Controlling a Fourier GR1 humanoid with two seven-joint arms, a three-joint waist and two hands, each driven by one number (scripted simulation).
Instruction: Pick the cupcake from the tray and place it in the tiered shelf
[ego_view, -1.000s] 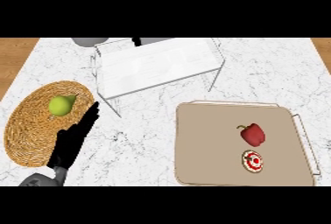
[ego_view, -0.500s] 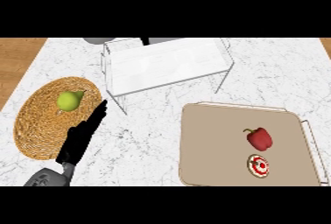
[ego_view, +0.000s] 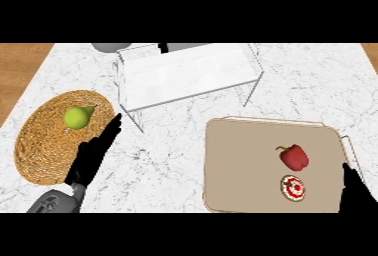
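Observation:
The cupcake (ego_view: 294, 188), white with red rings on top, sits near the front of the beige tray (ego_view: 236, 160). A red bell pepper (ego_view: 294, 157) lies just behind it on the same tray. The white tiered shelf (ego_view: 188, 75) stands at the back centre of the marble counter. My left hand (ego_view: 92, 157) rests open at the lower left, fingers straight and pointing up beside the wicker mat. My right hand (ego_view: 356, 192) shows at the lower right edge, right of the cupcake and apart from it, fingers straight.
A round wicker mat (ego_view: 52, 145) at the left holds a green pear (ego_view: 76, 117). A grey object (ego_view: 111, 47) sits behind the shelf at the counter's far edge. Wooden floor shows past the counter on both sides.
My right hand has come into view at the lower right, beside the tray. The view has shifted slightly, so the tray and shelf sit further right and lower. The left hand keeps its pose.

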